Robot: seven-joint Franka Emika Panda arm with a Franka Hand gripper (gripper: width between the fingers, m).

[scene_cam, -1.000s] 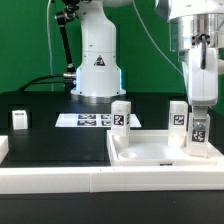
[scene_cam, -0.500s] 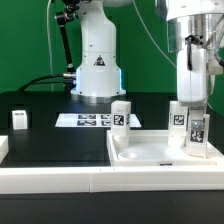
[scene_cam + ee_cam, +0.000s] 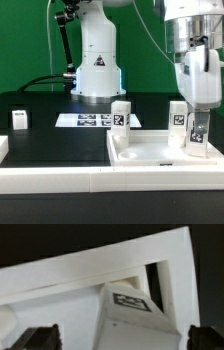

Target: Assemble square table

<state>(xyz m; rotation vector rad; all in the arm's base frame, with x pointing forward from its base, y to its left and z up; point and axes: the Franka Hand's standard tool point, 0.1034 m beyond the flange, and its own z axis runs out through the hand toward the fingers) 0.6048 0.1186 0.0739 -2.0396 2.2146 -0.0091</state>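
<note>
The square table top (image 3: 160,152) lies as a white rimmed tray at the exterior view's right. Three white tagged leg posts stand upright on it: one at its back left (image 3: 120,115), one at the back right (image 3: 178,114) and one nearer the front right (image 3: 199,130). My gripper (image 3: 199,112) hangs straight down over that front right post. In the wrist view the post (image 3: 135,319) stands between my dark fingertips (image 3: 40,338), with a gap on each side. The gripper (image 3: 122,338) is open. The table top's rim (image 3: 175,258) shows beyond the post.
The marker board (image 3: 88,120) lies on the black table in front of the arm's white base (image 3: 97,65). A loose leg post (image 3: 19,119) lies at the exterior view's left, with another white part (image 3: 3,148) at the edge. A long white rail (image 3: 50,180) runs along the front.
My jaws have spread apart and let go of the front right leg post, which stays upright on the table top. The hand has shifted only slightly.
</note>
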